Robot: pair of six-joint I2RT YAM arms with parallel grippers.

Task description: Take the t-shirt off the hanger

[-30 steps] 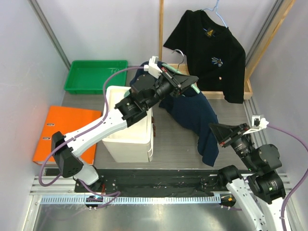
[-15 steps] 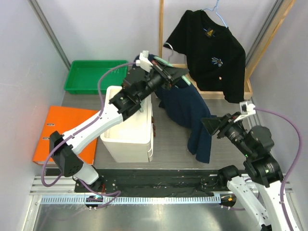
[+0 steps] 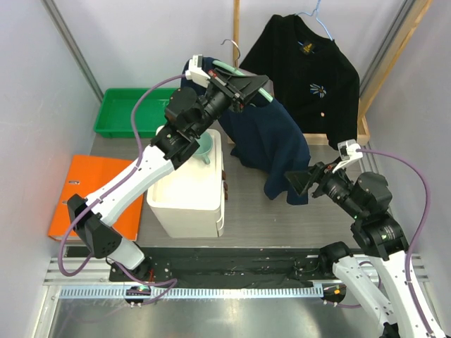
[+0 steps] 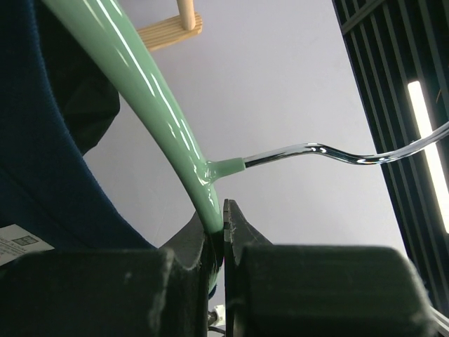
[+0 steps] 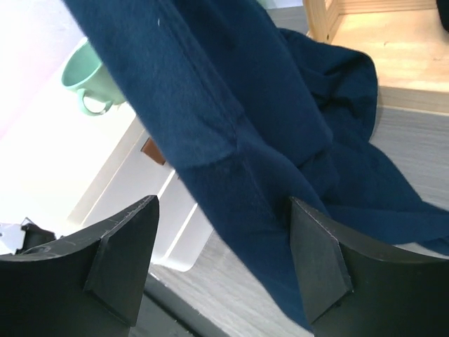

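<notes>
A navy t-shirt [image 3: 266, 137] hangs from a mint-green hanger [image 3: 238, 70] held high above the table. My left gripper [image 3: 248, 87] is shut on the hanger just below its metal hook [image 4: 316, 151]; in the left wrist view the green hanger arm [image 4: 151, 105] runs down into the shut left gripper [image 4: 223, 225]. My right gripper [image 3: 304, 182] stands open at the shirt's lower end. In the right wrist view the navy t-shirt [image 5: 231, 119] hangs across the gap of the right gripper [image 5: 224, 263], not clamped.
A white box [image 3: 187, 193] with a green mug [image 3: 203, 148] on top stands under the left arm. Behind are a green tray [image 3: 134, 113] and a wooden rack [image 3: 345, 137] with a black t-shirt [image 3: 310, 77] on a blue hanger. An orange binder [image 3: 91, 193] lies at the left.
My left arm has lifted the hanger and shirt up and to the left. My right gripper has opened and moved toward the shirt's lower end.
</notes>
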